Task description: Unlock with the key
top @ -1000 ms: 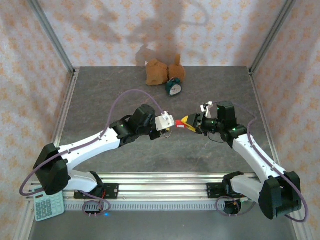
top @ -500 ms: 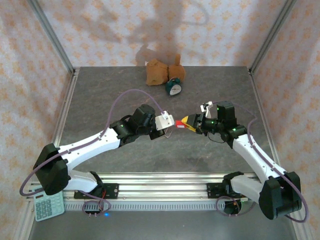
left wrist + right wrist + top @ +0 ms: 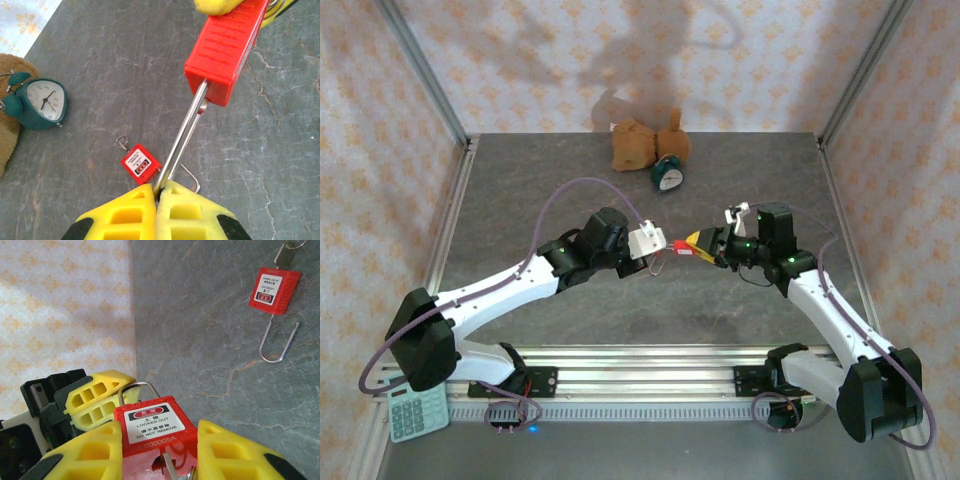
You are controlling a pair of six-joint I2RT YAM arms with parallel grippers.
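A red padlock (image 3: 686,247) labelled "LOCKED OUT" hangs above the table between both arms. My right gripper (image 3: 160,440) is shut on its body (image 3: 150,427). My left gripper (image 3: 157,189) is shut on the steel shackle (image 3: 182,132), with the red body (image 3: 225,50) beyond it. In the right wrist view the left fingers (image 3: 97,395) sit just behind the shackle (image 3: 137,386). A thin metal sliver, seemingly the key (image 3: 169,467), stands at the padlock's near end between my right fingers. In the top view the grippers (image 3: 653,243) (image 3: 708,246) nearly meet.
A second small red padlock (image 3: 141,165) (image 3: 274,287) lies on the grey table with its shackle open and a small ring at its end. A teal alarm clock (image 3: 667,175) and a brown plush (image 3: 635,143) sit at the back. A calculator (image 3: 417,410) lies at the near left.
My right gripper and the held padlock have drifted slightly to the right, my left gripper slightly to the left. My right grip is unchanged, but my left gripper has closed.
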